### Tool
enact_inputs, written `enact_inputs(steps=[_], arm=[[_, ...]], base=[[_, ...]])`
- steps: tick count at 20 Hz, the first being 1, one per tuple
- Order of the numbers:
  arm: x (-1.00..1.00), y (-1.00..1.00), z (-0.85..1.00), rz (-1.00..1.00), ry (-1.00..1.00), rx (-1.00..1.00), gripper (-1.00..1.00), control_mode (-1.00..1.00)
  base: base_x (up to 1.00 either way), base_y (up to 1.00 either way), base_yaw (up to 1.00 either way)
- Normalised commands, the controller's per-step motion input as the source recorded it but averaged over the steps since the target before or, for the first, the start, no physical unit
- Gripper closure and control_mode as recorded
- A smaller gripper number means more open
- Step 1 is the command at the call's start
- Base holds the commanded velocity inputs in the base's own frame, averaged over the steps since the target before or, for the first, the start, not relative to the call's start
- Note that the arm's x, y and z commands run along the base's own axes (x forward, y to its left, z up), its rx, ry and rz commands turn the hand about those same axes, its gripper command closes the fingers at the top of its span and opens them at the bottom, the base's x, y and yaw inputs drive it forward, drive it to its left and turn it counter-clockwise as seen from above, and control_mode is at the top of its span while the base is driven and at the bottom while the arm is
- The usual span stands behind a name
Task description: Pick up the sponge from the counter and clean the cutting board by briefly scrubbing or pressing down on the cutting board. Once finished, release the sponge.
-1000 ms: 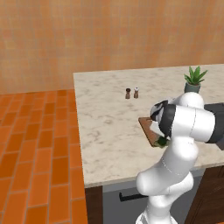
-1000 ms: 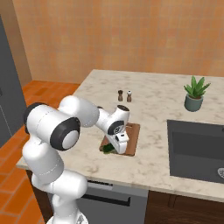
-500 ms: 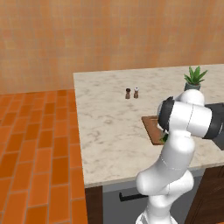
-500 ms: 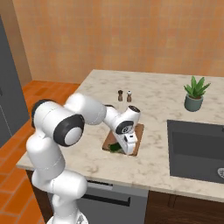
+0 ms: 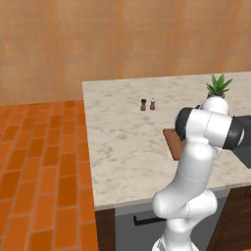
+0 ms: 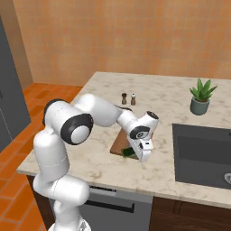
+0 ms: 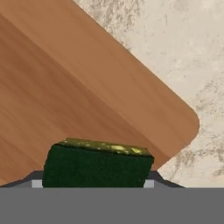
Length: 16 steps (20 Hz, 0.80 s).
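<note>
The claw (image 6: 136,155) is clamped on the small green-topped yellow sponge (image 7: 97,165) above the reddish-brown wooden cutting board (image 7: 65,96), so scrubbing is underway; next, press down beneath it.

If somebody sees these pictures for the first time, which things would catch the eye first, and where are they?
The big white robot arm bends low over the beige marbled stone counter, its claw shut on a small dark green and yellow sponge. Under the sponge lies a flat reddish-brown wooden cutting board near the counter's front edge. A potted green plant stands behind the dark sink basin.
</note>
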Motion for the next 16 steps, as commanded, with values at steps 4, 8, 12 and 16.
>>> enact_inputs(steps=[4,8,12,16], arm=[[0.0,-0.64,0.06,-0.07,0.0,0.04,1.0,-1.0],[0.0,-0.56,0.03,-0.06,0.0,0.03,1.0,-1.0],[0.0,-0.2,-0.5,0.0,0.05,-0.02,1.0,-1.0],[-0.34,0.51,-0.81,0.0,0.03,-0.14,1.0,-1.0]], base=[[0.0,0.0,0.0],[0.0,0.0,0.0],[0.0,0.0,0.0],[0.0,0.0,0.0]])
